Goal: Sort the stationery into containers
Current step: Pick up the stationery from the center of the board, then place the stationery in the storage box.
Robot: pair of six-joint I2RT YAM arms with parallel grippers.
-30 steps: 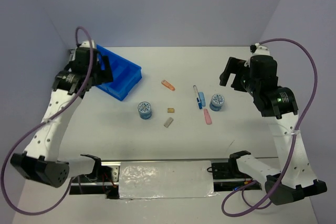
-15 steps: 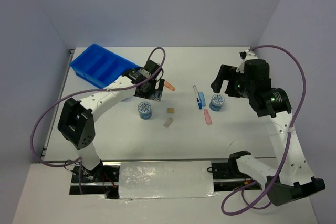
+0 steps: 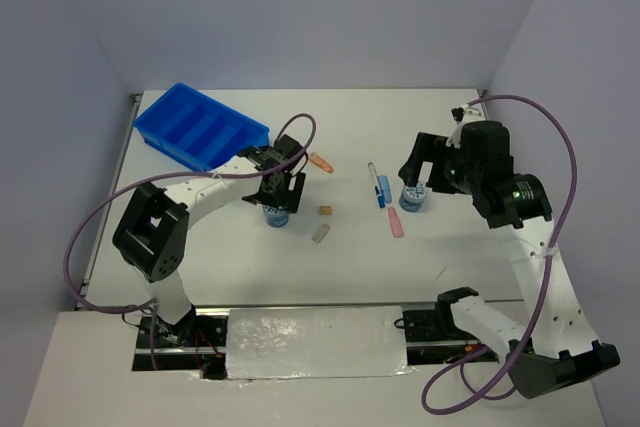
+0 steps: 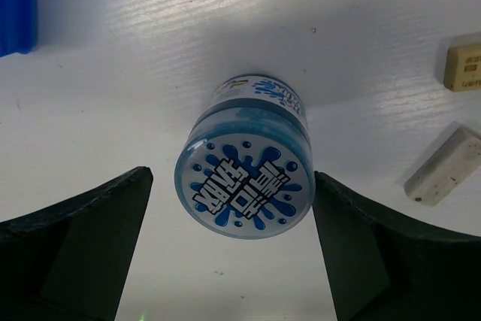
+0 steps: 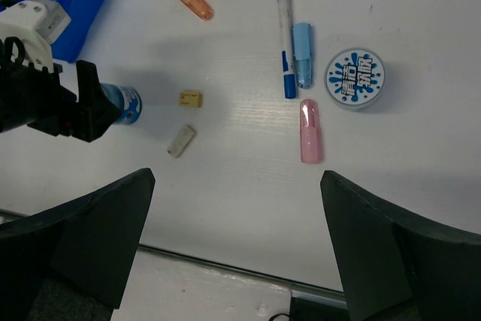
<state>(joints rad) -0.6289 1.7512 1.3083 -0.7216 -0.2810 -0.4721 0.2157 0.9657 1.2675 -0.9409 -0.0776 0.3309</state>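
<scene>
While the left pincer (image 4: pixel 234 212) gaped wide, one blue disc (image 4: pixel 244 186) sat squarely between its jaws, ungripped; right pincer (image 5: pixel 237 186) likewise spread, empty, farther off.

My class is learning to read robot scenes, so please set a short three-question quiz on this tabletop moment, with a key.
1. True or false: the white-and-blue pen lies inside the bright blue divided plastic tray.
2. What stands between the fingers of the open left pincer?
A. a round blue tub with a splash-patterned white lid
B. a pink stick
C. a grey block
3. Fill in: the stick lying closest to the other round blue tub is coloured ____.

Key:
1. False. The pen lies on the white table.
2. A, with a gap on the left side only.
3. Pink: the pink stick.
</scene>
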